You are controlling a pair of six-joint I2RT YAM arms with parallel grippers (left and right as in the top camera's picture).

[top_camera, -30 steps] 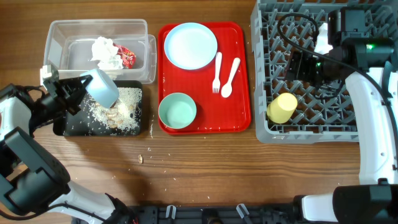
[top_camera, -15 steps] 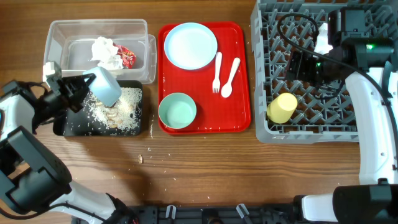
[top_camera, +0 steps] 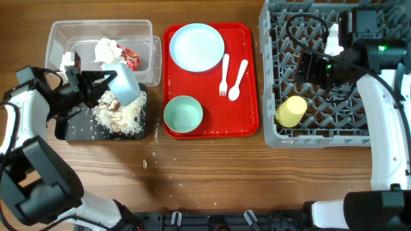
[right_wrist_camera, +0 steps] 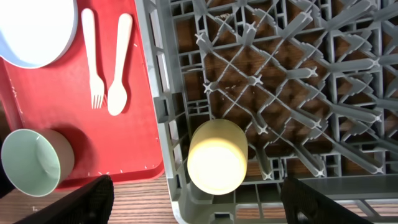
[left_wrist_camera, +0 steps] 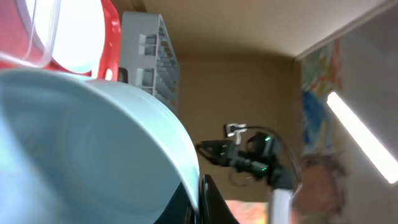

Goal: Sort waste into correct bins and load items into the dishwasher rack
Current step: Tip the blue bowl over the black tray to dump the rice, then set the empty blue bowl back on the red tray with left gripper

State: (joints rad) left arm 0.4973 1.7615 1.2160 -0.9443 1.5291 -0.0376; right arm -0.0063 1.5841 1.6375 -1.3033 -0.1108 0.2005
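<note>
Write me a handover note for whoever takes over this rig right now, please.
Left gripper: shut on a pale blue bowl, tipped over the black tray.
Right gripper: open, empty, above the dishwasher rack.
Done: tissue and red wrapper in clear tub; food scraps in black tray; yellow cup in rack.
To do: rack the held bowl, then plate, mint bowl, fork and spoon from the red tray.
</note>
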